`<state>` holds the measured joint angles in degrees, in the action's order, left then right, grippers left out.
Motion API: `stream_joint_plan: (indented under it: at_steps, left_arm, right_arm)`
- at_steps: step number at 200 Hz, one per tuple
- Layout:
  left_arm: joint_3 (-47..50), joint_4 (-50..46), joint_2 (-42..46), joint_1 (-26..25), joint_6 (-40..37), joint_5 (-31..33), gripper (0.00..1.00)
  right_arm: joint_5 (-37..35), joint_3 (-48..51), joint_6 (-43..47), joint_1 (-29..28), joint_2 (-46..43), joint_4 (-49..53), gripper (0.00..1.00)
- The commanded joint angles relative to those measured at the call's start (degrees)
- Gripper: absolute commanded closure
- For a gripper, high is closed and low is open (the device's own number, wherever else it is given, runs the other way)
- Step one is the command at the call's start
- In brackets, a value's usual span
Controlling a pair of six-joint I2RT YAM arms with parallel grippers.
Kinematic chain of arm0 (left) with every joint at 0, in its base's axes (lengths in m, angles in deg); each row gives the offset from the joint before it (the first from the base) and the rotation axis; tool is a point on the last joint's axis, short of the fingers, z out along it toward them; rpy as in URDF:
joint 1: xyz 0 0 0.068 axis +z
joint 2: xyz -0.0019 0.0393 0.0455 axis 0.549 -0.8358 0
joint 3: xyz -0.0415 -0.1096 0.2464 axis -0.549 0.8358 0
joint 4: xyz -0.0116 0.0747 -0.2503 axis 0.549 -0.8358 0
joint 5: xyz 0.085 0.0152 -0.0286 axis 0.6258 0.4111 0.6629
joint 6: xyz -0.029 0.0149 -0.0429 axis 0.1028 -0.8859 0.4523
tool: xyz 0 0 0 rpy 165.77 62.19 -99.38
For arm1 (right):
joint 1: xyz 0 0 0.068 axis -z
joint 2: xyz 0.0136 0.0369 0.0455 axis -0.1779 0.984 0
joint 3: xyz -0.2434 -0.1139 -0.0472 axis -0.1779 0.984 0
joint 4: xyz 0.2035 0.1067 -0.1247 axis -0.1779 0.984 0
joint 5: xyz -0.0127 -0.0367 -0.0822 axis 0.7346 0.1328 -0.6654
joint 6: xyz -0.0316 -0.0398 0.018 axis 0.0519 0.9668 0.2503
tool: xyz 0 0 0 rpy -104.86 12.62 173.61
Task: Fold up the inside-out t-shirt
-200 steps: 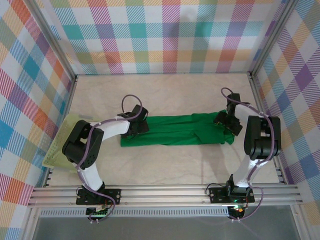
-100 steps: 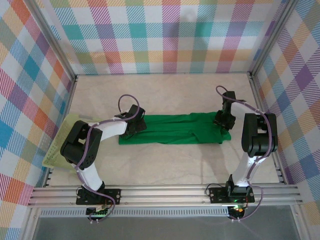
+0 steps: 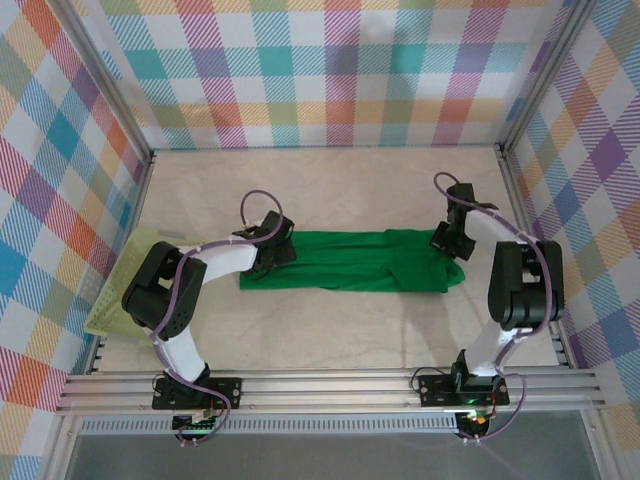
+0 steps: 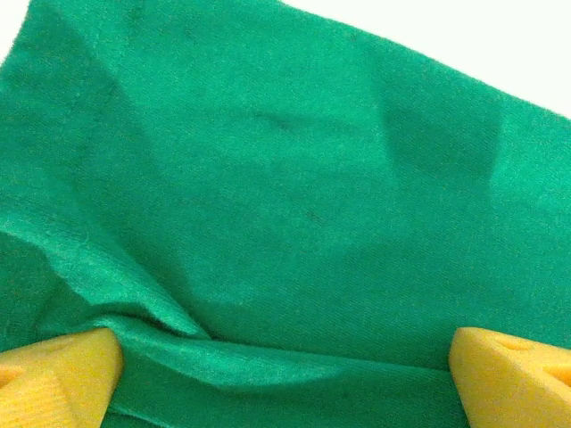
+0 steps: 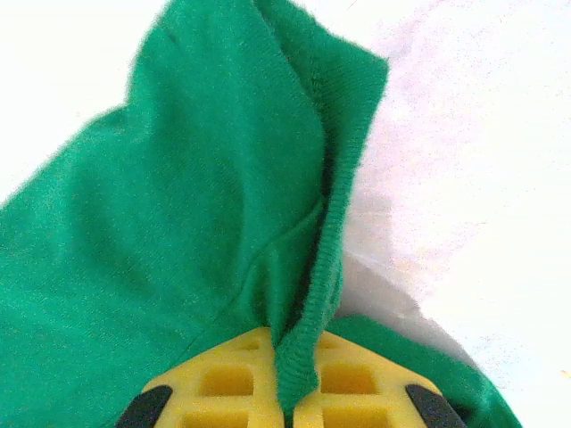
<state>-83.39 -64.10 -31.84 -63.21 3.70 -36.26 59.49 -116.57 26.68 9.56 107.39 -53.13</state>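
The inside-out t-shirt [image 3: 350,262] lies as a long bright green strip across the middle of the table. My left gripper [image 3: 266,256] is over its left end. In the left wrist view it [image 4: 285,383] is open, its yellow fingertips [image 4: 55,374] wide apart and pressed onto the wrinkled cloth [image 4: 294,196]. My right gripper [image 3: 447,243] is at the shirt's right end. In the right wrist view it [image 5: 299,392] is shut on a ribbed hem edge of the shirt [image 5: 196,223], which rises as a pinched ridge from between the fingers.
A pale yellow-green mesh basket [image 3: 118,290] sits against the left wall beside the left arm. Plaid walls close in the back and both sides. Aluminium rails [image 3: 330,385] run along the near edge. Bare tabletop [image 3: 330,190] lies beyond the shirt.
My right gripper has closed on the shirt's right-end hem, and that end has bunched slightly. The left gripper stays open on the left end, barely shifted.
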Motion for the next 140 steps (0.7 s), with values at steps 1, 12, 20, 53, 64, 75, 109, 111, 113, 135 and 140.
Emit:
stream_joint_plan:
  at_steps: [1,12,20,53,64,75,109,111,113,135,140]
  left_arm:
    - [0.8,-4.9,-1.2,-2.9,2.6,-5.2,0.05]
    - [0.0,-5.3,0.0,-3.6,2.5,-6.0,0.05]
    - [-0.5,-5.5,1.1,-3.7,2.5,-6.8,0.04]
    - [-0.9,-8.4,7.4,-3.0,1.6,-4.7,0.02]
    - [-0.4,-9.7,8.5,-2.0,1.4,-3.1,0.02]
    - [0.9,-9.7,8.8,-0.4,1.0,-2.5,0.03]
    - [3.2,-7.5,6.5,2.2,-0.4,-4.3,0.22]
    - [3.3,-7.2,6.3,2.2,-0.4,-4.5,0.23]
    - [3.3,-7.0,5.9,2.2,-0.4,-5.0,0.24]
    - [3.8,-4.6,4.0,1.4,-0.3,-6.9,0.31]
    - [4.1,-4.0,3.9,1.3,-0.3,-7.2,0.33]
  right_arm:
    - [-9.1,-0.5,-0.9,1.1,-4.7,3.3,1.00]
    - [-10.1,-1.5,-0.2,1.1,-6.0,4.0,1.00]
    - [-10.6,-2.5,0.5,1.2,-6.5,4.9,1.00]
    - [-11.8,-6.8,3.9,0.4,-8.0,7.9,1.00]
    - [-12.6,-8.3,5.2,-0.9,-8.2,8.8,1.00]
    - [-13.4,-10.6,6.3,-3.0,-7.7,10.8,1.00]
    - [-18.6,-19.9,8.1,-13.6,-4.2,19.7,1.00]
    - [-18.5,-20.7,7.9,-14.1,-4.1,20.1,1.00]
    - [-18.3,-21.1,7.8,-14.7,-3.8,20.5,1.00]
    - [-13.5,-25.7,6.4,-21.3,-1.7,22.7,1.00]
    - [-12.0,-26.9,6.0,-22.9,-1.1,22.8,1.00]
